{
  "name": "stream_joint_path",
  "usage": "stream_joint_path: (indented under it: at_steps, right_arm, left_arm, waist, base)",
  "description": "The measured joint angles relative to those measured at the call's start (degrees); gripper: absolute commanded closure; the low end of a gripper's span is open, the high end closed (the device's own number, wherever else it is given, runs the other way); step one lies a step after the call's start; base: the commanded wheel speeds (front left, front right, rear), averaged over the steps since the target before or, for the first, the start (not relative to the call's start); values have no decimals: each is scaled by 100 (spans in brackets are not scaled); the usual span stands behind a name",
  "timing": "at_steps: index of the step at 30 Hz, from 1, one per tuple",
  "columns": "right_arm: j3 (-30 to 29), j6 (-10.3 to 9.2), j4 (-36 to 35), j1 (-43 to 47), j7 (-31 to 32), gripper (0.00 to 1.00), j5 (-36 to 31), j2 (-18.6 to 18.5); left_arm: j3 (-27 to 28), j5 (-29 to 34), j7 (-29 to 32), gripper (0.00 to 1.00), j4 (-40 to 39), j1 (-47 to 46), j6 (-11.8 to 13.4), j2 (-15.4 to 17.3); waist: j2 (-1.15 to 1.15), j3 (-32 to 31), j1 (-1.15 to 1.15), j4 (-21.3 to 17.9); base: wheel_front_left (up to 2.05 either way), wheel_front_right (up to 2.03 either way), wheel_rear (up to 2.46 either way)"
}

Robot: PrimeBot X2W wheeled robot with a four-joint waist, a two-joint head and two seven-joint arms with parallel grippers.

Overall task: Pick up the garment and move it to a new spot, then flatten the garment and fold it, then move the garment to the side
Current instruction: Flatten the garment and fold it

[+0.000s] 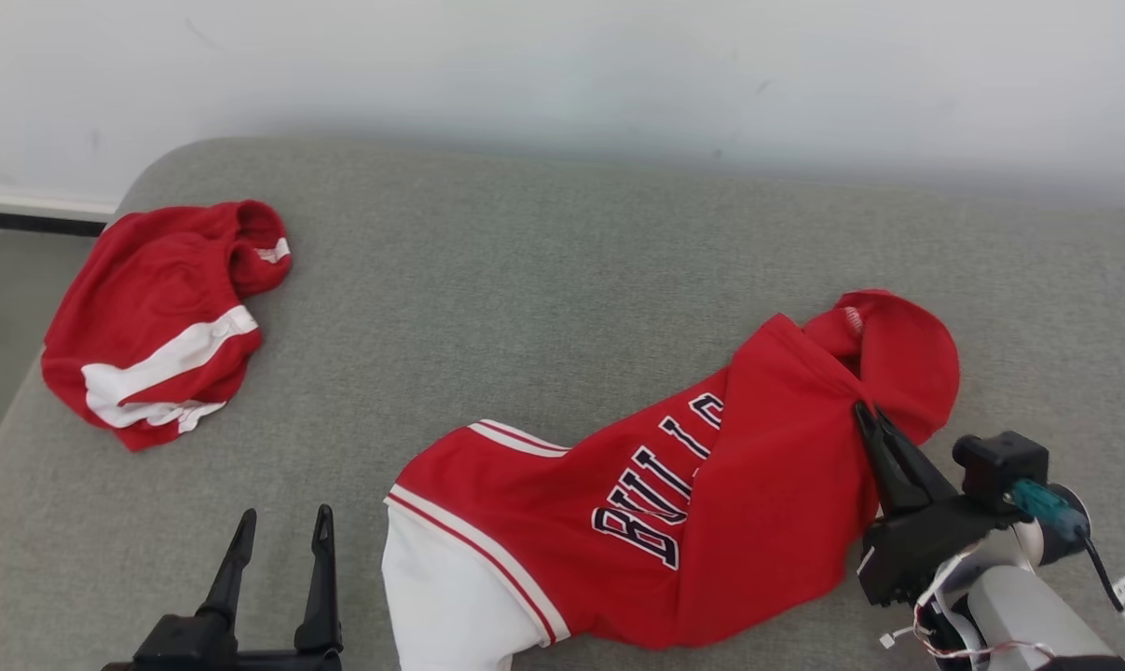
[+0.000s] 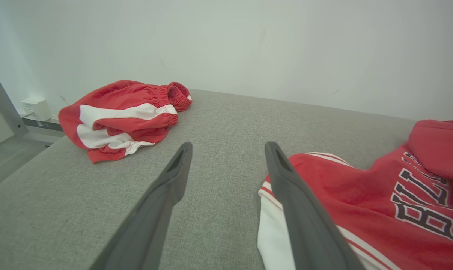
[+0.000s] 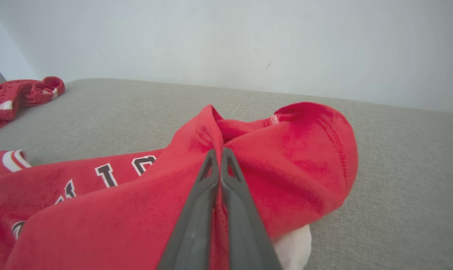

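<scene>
seeing red jersey (image 1: 711, 503) bunched on grey cushion (image 1: 543, 298), near-right side, lettering up. pinched at a fold toward its right end by right gripper (image 1: 868, 415), fingers clamped together on the cloth. left gripper (image 1: 282, 527) spread wide over bare cushion just left of it. red-and-white shorts (image 1: 161, 321) well apart, far left.

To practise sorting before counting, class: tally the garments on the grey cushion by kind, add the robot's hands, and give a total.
red lettered top: 1
red-and-white shorts: 1
robot hands: 2 (left hand open, right hand shut on the red lettered top)
Total: 4
</scene>
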Motion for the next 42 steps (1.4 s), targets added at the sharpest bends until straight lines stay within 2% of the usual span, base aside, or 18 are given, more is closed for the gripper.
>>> stream_joint_path:
  at_steps: [7, 16, 27, 33, 42]
  right_arm:
    - [-436, 0, -1172, 707, 0, 100, -146, 13]
    - [-1100, 0, -2054, 1708, -11, 100, -204, 3]
    - [-1541, 0, -2448, 2646, -11, 100, -226, 259]
    - [-1996, 0, -3104, 3081, -4, 100, -338, 356]
    - [-2585, 0, -3871, 3805, 447, 100, -348, 509]
  left_arm:
    - [96, -3, 0, 0, -8, 125, 15, 1]
    - [59, -34, 0, 0, -20, 116, -1, 0]
    - [70, -75, 0, 0, 13, 120, 16, 0]
    - [104, -66, 0, 0, 14, 151, 15, 0]
    - [124, -63, 0, 0, -7, 247, 18, 0]
  waist:
    - [0, -121, 0, -322]
    - [0, -169, -1, -663]
    - [0, -163, 0, -733]
    - [0, -234, -1, -739]
    - [0, -305, -1, -752]
  base:
    - [0, 0, 0]
    - [0, 0, 0]
    - [0, 0, 0]
    - [0, 0, 0]
    - [0, 0, 0]
